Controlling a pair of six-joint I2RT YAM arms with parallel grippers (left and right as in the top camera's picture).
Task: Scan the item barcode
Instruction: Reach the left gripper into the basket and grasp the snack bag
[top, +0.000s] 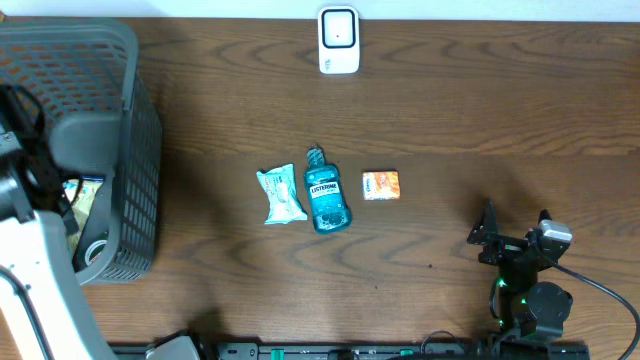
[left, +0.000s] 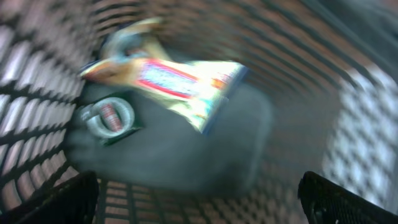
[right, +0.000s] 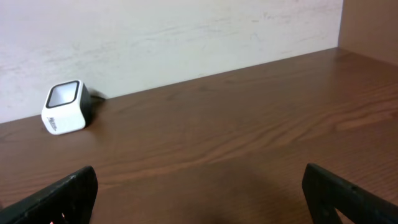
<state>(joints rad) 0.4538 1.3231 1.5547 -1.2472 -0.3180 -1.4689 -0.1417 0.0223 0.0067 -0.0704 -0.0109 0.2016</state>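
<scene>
The white barcode scanner (top: 339, 40) stands at the table's far edge and also appears in the right wrist view as the scanner (right: 64, 107), far left. Three items lie mid-table: a pale green packet (top: 281, 194), a teal mouthwash bottle (top: 326, 192) and a small orange box (top: 380, 185). My left gripper (left: 199, 202) is open inside the grey basket (top: 130, 150), above a yellow snack packet (left: 180, 84) and a round tape-like roll (left: 111, 117); this view is blurred. My right gripper (top: 515, 228) rests open and holds nothing at the near right.
The basket's mesh walls (left: 37, 81) close around the left gripper. A pale wall (right: 186, 31) runs behind the scanner. Bare wood (right: 249, 124) lies between the right gripper (right: 199, 193) and the scanner.
</scene>
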